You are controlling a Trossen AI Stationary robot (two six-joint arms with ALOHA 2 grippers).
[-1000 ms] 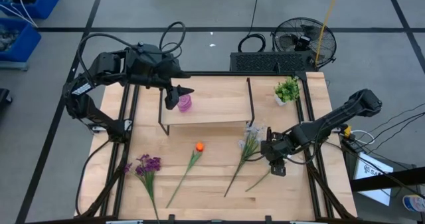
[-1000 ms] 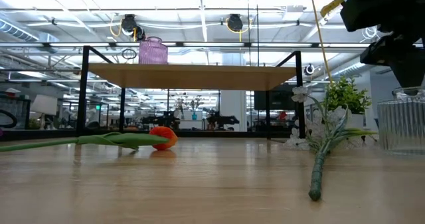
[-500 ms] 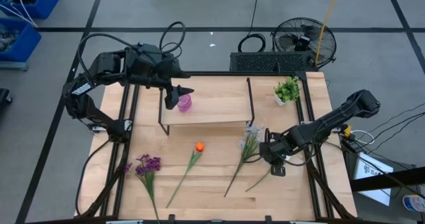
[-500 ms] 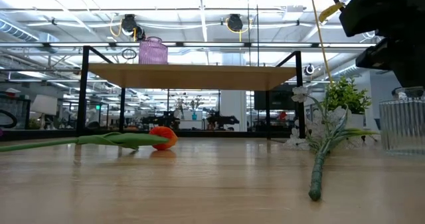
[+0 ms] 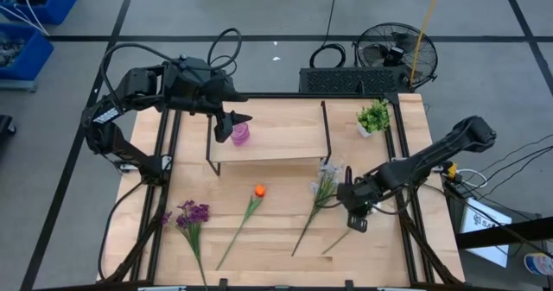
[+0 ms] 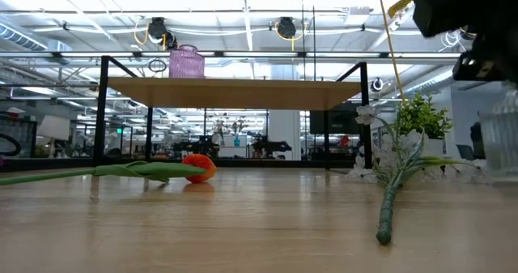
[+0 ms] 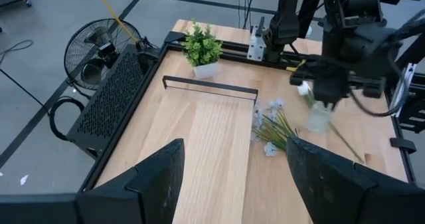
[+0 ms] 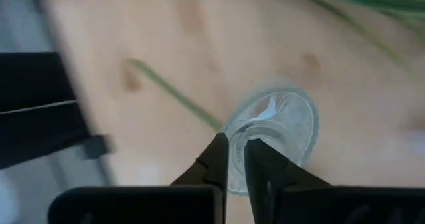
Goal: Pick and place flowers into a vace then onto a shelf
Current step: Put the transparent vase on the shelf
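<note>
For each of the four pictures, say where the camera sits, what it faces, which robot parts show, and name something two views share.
High: overhead, straight down; both arms, shelf.
Low: table height, level under the shelf; right arm upper right.
Left wrist: above the shelf, facing the right gripper; own fingers.
Right wrist: looking down at a clear glass vase; own fingers pinch its rim.
Shared: potted plant, in high, low and left wrist.

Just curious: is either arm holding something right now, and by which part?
The right gripper pinches the clear glass vase by its rim, one finger inside. The left gripper holds nothing.
</note>
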